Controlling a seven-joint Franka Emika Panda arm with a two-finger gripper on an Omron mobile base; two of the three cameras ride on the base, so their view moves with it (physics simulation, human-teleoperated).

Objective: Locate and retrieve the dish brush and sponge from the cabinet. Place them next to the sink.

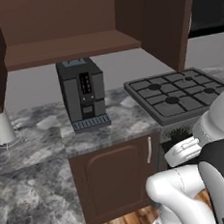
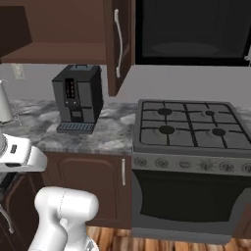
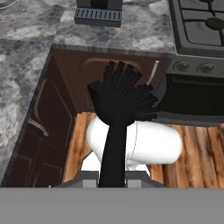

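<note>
While my claw point(image 3: 112, 177) pinches the black dish brush point(image 3: 119, 109) by its thin handle, bristles jutting ahead over the lower cabinet door point(image 3: 114, 83), I fear a swing toward the counter point(image 3: 35, 39) could knock the head and twist it loose.

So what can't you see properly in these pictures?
- Jaws: in the hand view, hidden by the dish brush handle they are shut on.
- Cabinet top: cut off by the upper edge in both base views; its visible shelf is bare.
- Paper towel roll on the counter: cut by the left edge, left base view.
</note>
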